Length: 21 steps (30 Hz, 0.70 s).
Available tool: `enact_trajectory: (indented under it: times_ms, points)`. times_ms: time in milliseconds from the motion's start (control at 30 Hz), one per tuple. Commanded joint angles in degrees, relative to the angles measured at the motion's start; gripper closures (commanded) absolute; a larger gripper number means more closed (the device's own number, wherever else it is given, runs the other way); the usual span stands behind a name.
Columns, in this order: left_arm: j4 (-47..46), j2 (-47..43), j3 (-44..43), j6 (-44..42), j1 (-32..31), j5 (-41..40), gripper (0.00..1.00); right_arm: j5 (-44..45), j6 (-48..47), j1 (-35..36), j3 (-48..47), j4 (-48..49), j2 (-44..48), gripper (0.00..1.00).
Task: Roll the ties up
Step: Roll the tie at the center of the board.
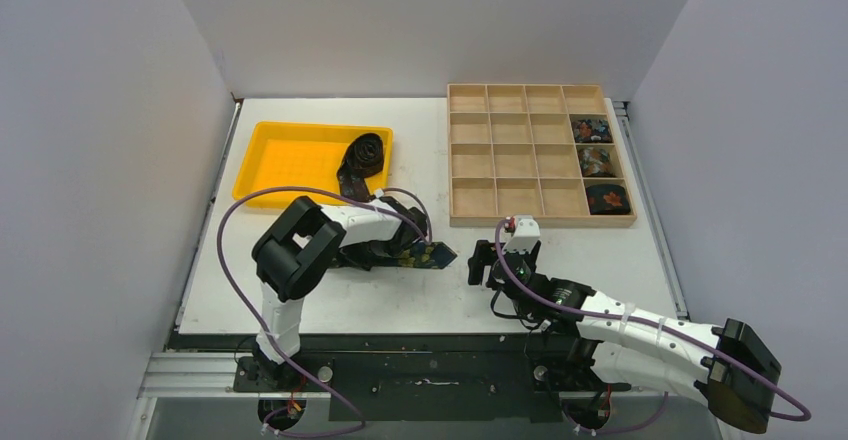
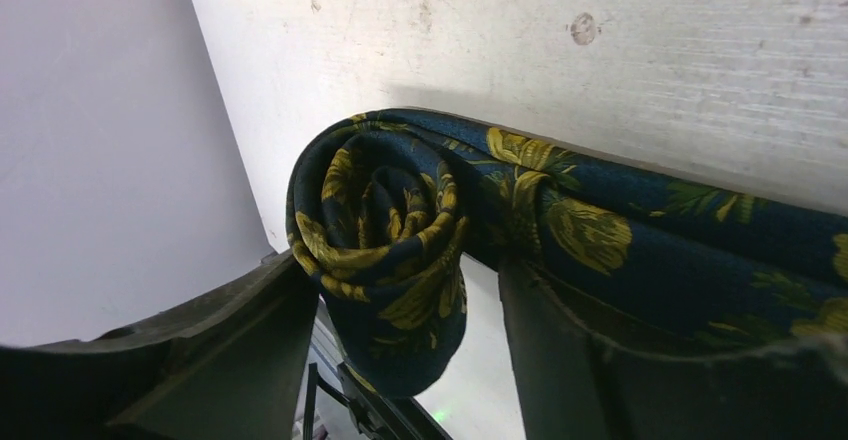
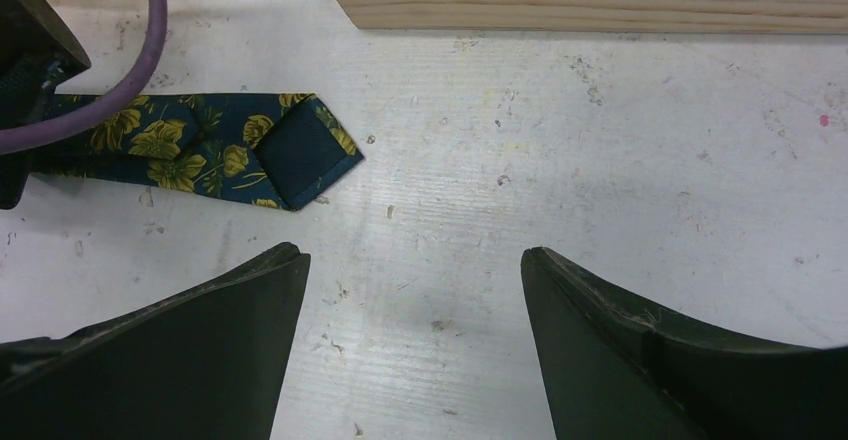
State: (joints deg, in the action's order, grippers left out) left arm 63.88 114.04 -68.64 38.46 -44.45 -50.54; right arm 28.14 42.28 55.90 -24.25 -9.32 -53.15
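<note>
Here, left gripper opening around floral tie coil, right gripper apart, nearby.

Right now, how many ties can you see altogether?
5. Three rolled ties sit in the wooden organizer's rightmost column; a dark one drapes over the yellow tray's edge; the left gripper rolls a floral one. Others may be hidden.

The left arm is hiding most of the floral tie; at three o'clock the tie is running past the left wrist view's edge
</note>
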Motion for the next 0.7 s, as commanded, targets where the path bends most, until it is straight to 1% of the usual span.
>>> enact_trajectory:
  times_ms: [0, 133, 167, 233, 367, 467, 533, 600, 633, 667]
  points:
    - [-1.7, -4.0, -0.6, 1.2, -0.1, 3.4, 0.33, 1.2, -1.1, -0.4, -0.4, 0.8, -0.6, 0.20]
    - [-1.3, -8.2, -1.1, 0.3, -0.2, 4.7, 0.24, 0.3, -1.9, -0.4, -1.2, 0.7, -1.0, 0.19]
    - [-1.4, -9.5, -1.3, 0.0, -0.2, 5.4, 0.20, -0.2, -2.4, -0.5, -1.5, 0.7, -1.0, 0.19]
    - [-1.4, -11.9, -1.7, -0.6, -0.2, 7.2, 0.16, -1.1, -2.8, -0.6, -1.9, 0.6, -1.1, 0.19]
    - [-2.4, -18.2, -1.1, -2.4, -0.1, 10.9, 0.15, -2.8, -3.7, -0.9, -2.9, 0.6, -1.4, 0.19]
    - [-4.1, -24.0, 0.2, -4.3, 0.3, 15.3, 0.15, -3.6, -4.3, -1.0, -3.5, 0.6, -1.8, 0.19]
    - [-6.9, -29.4, 2.1, -6.1, 1.4, 20.5, 0.16, -4.0, -4.4, -1.1, -3.6, 1.0, -2.0, 0.19]
    - [-12.4, -34.5, 5.4, -7.5, 4.2, 28.9, 0.20, -4.7, -4.6, -1.2, -3.4, 1.8, -2.3, 0.19]
    - [-16.5, -36.9, 7.8, -8.0, 7.5, 34.1, 0.25, -5.0, -4.7, -1.2, -3.3, 2.3, -2.6, 0.19]
    - [-20.4, -39.7, 10.8, -8.1, 10.7, 39.6, 0.35, -5.5, -4.6, -1.2, -3.2, 2.7, -3.0, 0.19]
